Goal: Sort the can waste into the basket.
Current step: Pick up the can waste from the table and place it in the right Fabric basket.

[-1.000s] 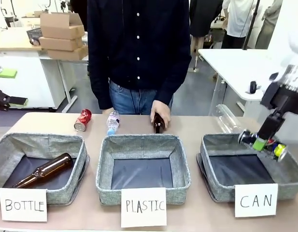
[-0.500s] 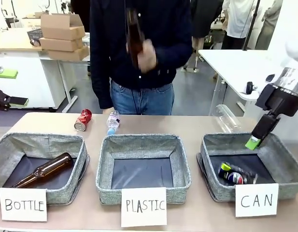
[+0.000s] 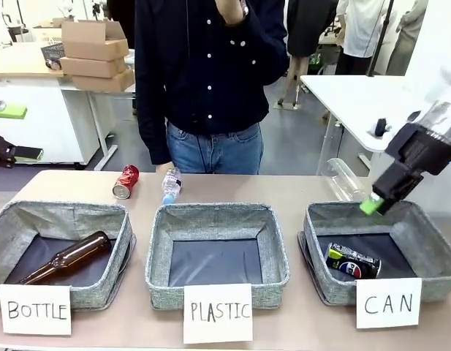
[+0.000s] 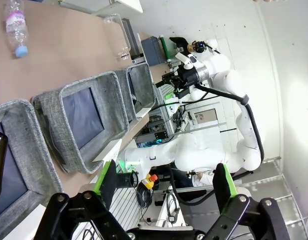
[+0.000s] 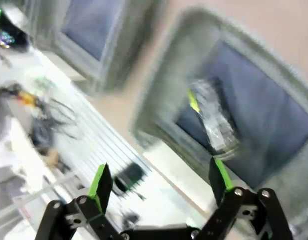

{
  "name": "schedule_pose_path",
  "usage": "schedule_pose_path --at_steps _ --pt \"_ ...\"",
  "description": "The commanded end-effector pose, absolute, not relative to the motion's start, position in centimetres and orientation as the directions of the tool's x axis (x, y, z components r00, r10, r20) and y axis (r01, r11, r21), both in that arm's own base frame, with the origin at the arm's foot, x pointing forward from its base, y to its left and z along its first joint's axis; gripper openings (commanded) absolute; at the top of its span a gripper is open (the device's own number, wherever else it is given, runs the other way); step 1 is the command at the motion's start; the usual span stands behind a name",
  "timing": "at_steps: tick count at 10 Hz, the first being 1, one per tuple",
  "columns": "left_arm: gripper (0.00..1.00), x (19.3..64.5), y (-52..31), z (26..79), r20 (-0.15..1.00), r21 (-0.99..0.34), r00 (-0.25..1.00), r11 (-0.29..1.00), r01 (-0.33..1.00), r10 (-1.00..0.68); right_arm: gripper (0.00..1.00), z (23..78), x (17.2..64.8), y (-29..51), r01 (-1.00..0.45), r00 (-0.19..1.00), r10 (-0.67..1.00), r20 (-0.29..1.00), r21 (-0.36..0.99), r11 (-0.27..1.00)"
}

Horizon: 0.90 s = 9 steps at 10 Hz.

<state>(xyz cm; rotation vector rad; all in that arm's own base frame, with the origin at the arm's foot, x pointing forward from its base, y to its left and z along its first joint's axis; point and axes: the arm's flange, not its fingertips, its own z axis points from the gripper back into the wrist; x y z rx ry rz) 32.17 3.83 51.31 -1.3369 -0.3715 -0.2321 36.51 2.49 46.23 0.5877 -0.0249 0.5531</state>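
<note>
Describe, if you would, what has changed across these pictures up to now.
The right gripper let go of the black can, which dropped onto the floor of the CAN basket. The person's hand lifted a brown bottle off the table and is raised high. The red can, the plastic bottle and the bottle in the BOTTLE bin stayed put.

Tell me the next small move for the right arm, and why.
Probably draw the right gripper up and away from the basket, out of the way. Its jaws stand open and empty above the far rim, and the black can already lies on the basket floor.
</note>
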Motion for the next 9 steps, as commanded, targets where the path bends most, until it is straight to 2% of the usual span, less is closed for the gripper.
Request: schedule_pose_path --at_steps 1,2,3,4,5,6,9 --pt "1.00 32.3 3.6 51.4 0.411 -0.897 0.910 0.201 0.393 0.051 1.00 48.5 36.1 2.0 -0.373 0.925 0.082 0.370 0.851 0.369" --pt "1.00 32.3 3.6 51.4 0.411 -0.897 0.910 0.201 0.393 0.051 1.00 49.5 36.2 1.6 -0.298 0.950 -0.038 0.310 0.936 0.187" --pt "1.00 32.3 3.6 51.4 0.411 -0.897 0.910 0.201 0.393 0.051 1.00 50.0 36.6 1.5 -0.194 0.970 -0.124 0.208 0.974 0.115" --pt "1.00 32.3 3.6 51.4 0.411 -0.897 0.910 0.201 0.393 0.051 1.00 50.1 36.7 1.6 -0.207 0.966 -0.131 0.223 0.971 0.121" --pt "1.00 32.3 3.6 51.4 0.411 -0.897 0.910 0.201 0.393 0.051 1.00 49.7 37.7 2.9 -0.216 0.948 -0.165 0.274 0.929 0.300" --pt "1.00 32.3 3.6 51.4 0.411 -0.897 0.910 0.201 0.393 0.051 1.00 50.5 36.4 1.1 -0.283 0.959 0.133 0.252 0.899 0.335" --pt "1.00 32.3 3.6 51.4 0.411 -0.897 0.910 0.201 0.393 0.051 1.00 50.5 36.4 1.1 -0.283 0.959 0.133 0.252 0.899 0.335"
